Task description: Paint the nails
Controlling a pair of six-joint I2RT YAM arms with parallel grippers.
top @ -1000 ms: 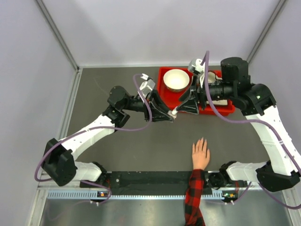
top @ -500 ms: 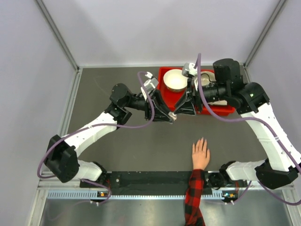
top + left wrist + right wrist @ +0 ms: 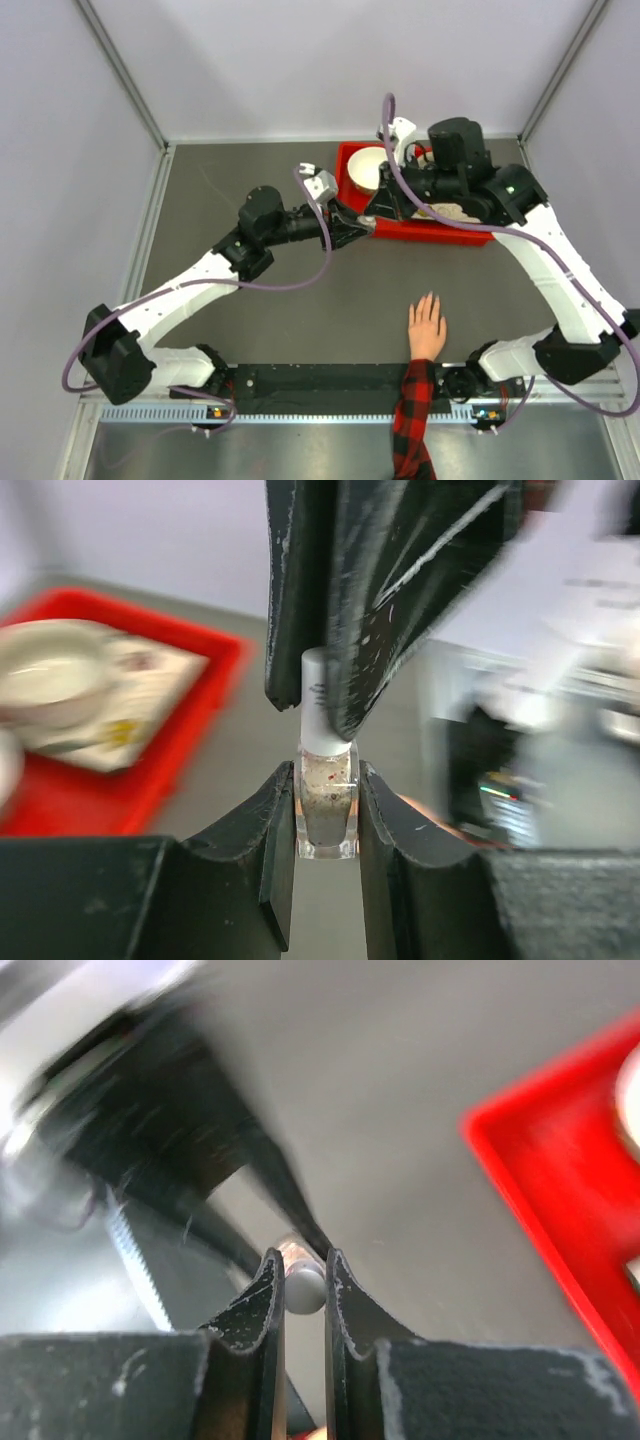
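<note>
The left claw [image 3: 328, 780] is gripping a small bottle [image 3: 327, 818] tight by its glass body, above the worktop [image 3: 300, 320] beside the red tray [image 3: 470, 236]. The right claw [image 3: 303, 1258] is pinching shut on the bottle's white cap [image 3: 318, 705]. Nearer the bases, the hand [image 3: 427, 332] is lying flat, its nails [image 3: 431, 297] pointing toward the tray, well apart from both claws.

Right gripper [image 3: 302, 1260] pinching a small white cap [image 3: 303, 1292]
Its jaws squeeze the cap from both sides above the grey table [image 3: 430, 1070]; a red tray [image 3: 540, 1195] lies blurred at right.
</note>
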